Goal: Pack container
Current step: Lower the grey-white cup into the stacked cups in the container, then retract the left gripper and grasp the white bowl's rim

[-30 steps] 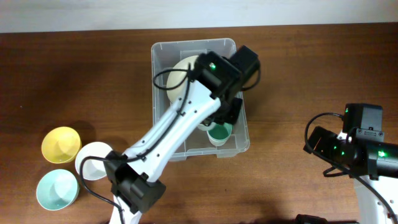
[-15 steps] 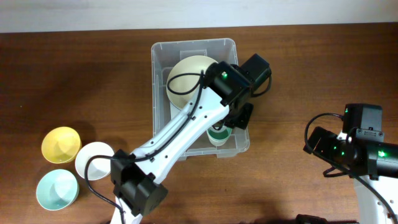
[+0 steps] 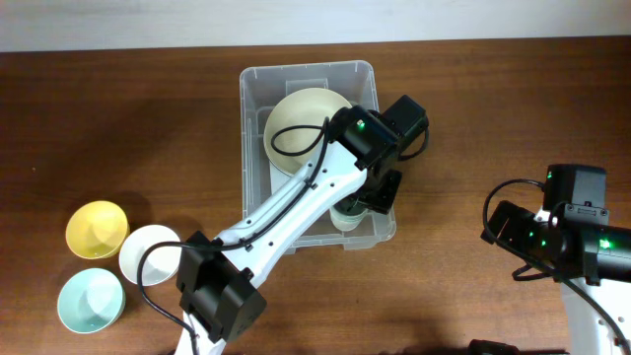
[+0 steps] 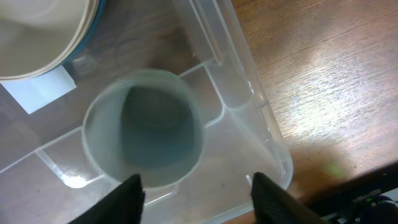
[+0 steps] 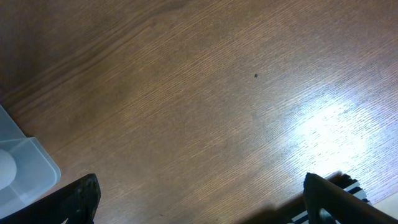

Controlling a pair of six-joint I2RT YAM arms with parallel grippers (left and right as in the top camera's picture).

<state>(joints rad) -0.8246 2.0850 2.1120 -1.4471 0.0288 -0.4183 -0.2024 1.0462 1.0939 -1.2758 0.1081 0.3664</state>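
The container (image 3: 258, 74), a large clear bin, stands at the table's middle back. Inside it lie a wide cream bowl (image 3: 301, 113) and a small green bowl (image 3: 347, 213) in the near right corner. My left gripper (image 3: 373, 193) hovers over that corner. In the left wrist view the green bowl (image 4: 146, 134) rests upright on the bin floor beside the container wall (image 4: 249, 93), and my left gripper (image 4: 198, 202) stands open just above it, holding nothing. My right gripper (image 5: 202, 202) is open wide over bare wood, right of the bin's corner (image 5: 18, 168).
A yellow bowl (image 3: 96, 229), a white bowl (image 3: 148, 252) and a pale teal bowl (image 3: 91, 299) sit grouped at the table's front left. The right arm (image 3: 552, 225) stays at the right edge. A white label (image 4: 43, 90) lies on the bin's base.
My left gripper has moved right and toward the bin's near right corner, then opened, letting go of the green bowl there. The right arm has not moved.
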